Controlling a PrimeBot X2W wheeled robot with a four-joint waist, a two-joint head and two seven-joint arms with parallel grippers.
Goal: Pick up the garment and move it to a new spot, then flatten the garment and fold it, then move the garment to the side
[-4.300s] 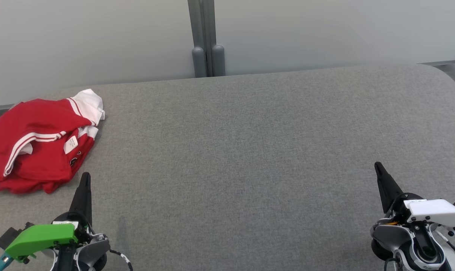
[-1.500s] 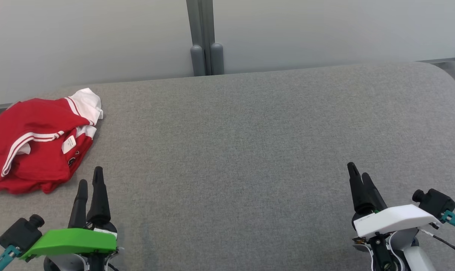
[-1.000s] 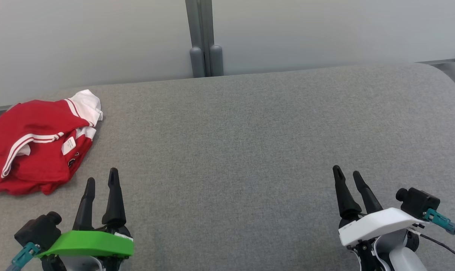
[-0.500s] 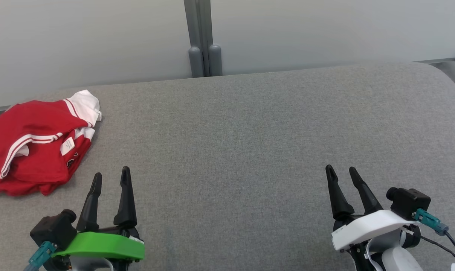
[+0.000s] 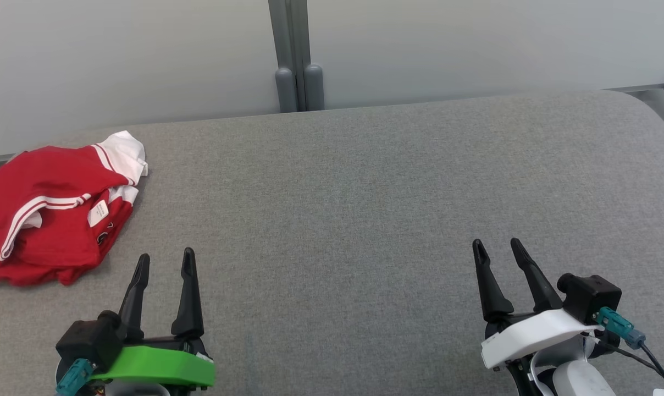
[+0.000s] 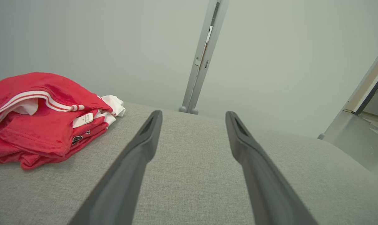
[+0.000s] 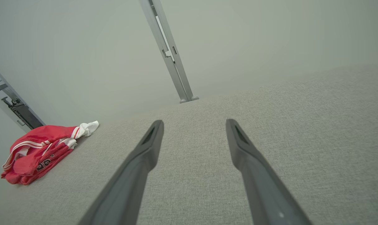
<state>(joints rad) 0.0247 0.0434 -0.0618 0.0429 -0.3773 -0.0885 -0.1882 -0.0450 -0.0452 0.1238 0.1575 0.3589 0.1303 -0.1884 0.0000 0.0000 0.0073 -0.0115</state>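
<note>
The garment point(image 5: 51, 220), a red top with white stripes and white trim, lies crumpled in a loose heap at the far left corner of the bench point(image 5: 337, 192). A small white label point(image 5: 99, 212) is turned up on its right side. The rest of the grey padded bench is bare.

The left tool point(image 5: 166, 254) hangs over the near edge of the bench towards the left, its two dark fingers spread wide and holding nothing. It sits near the heap's front right corner but apart from it. In its wrist view the left tool point(image 6: 193, 113) points past the garment point(image 6: 35, 125), which lies off to the side of the fingers and not between them. The right tool point(image 5: 496, 242) is also wide and empty, over the near edge towards the right, well apart from the cloth.

The first step, picking the garment up, looks not yet begun: nothing is gripped and the heap is untouched. The next move likely calls for the left tool to swing towards the far left corner, come down over a raised fold and close on it. Thin layers may slip, so a thick bunch is the safer hold.
</note>
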